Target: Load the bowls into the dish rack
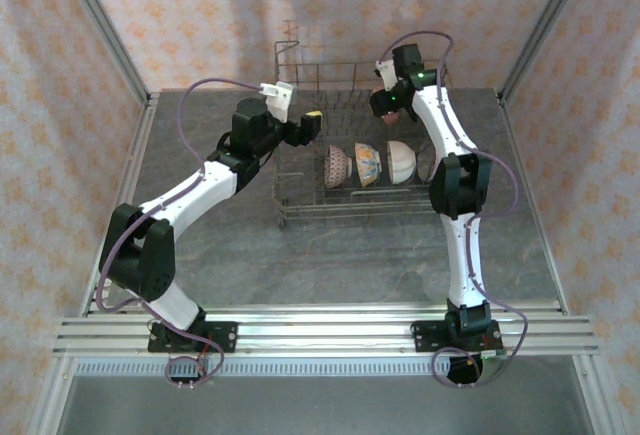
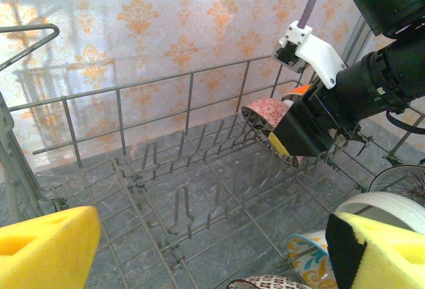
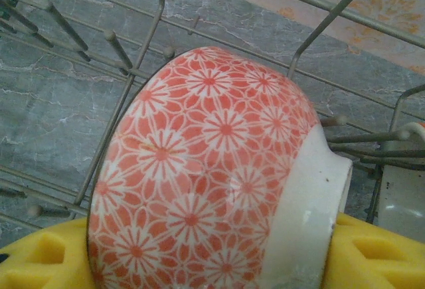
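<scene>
Grey wire dish rack (image 1: 345, 207) sits toward the far edge of the grey marbled bench (image 1: 350, 265), abt centre. R pincer (image 1: 386, 103) grips a coral daisy-patterned ceramic bowl (image 3: 206, 169) btwn its yellow pads. The bowl is tipped on edge over the tines at the rack's far right corner; can't tell if it touches them. L pincer (image 1: 311, 127) gapes wide, empty, over the rack's left part. Four more stand on edge in the rack's near row: mauve patterned bowl (image 1: 337, 166), orange-and-blue floral bowl (image 1: 367, 164), plain white bowl (image 1: 401, 160), dark fine-lined bowl.
</scene>
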Robot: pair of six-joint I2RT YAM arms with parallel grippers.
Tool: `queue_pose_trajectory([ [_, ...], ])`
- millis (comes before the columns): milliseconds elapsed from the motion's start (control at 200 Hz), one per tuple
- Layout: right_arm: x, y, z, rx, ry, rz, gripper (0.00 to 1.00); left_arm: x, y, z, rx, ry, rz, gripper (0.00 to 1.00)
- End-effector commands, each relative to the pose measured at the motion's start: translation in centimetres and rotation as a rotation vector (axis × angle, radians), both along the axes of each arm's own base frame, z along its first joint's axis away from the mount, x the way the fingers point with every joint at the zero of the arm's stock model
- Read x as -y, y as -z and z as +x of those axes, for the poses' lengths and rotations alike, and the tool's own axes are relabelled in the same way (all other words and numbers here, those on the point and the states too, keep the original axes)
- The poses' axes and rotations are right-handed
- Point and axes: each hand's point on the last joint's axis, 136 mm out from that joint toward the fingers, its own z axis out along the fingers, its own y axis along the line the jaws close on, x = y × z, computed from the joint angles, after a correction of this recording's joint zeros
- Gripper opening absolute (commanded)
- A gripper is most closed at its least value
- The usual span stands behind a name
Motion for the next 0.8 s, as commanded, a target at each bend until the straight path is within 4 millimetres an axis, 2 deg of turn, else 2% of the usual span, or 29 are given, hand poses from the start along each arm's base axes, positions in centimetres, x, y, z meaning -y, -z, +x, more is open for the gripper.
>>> queue_pose_trajectory([
  [0,2.1,0.1,-0.4,-0.042,0.087,-0.005,0.42,-0.7,1.1,-0.8,-0.068,-0.01,-0.011,0.89],
  [190,2.3,-0.5,-0.5,-0.031,0.089,-0.012,0.51,-0.7,0.8,-0.8,-0.067,-0.012,-0.019,0.89],
  [310,2.5,-1.5,-0.4,-0.009,0.1,-0.014,0.62,-0.7,0.6,-0.8,-0.069,-0.011,-0.028,0.89],
  [560,3.2,-5.5,0.1,0.1,0.151,-0.015,0.81,-0.5,0.0,-0.7,-0.068,-0.011,-0.042,0.9],
  [796,3.2,-8.7,0.2,0.184,0.166,-0.009,0.86,-0.4,-0.9,-0.7,-0.056,-0.014,-0.062,0.9],
])
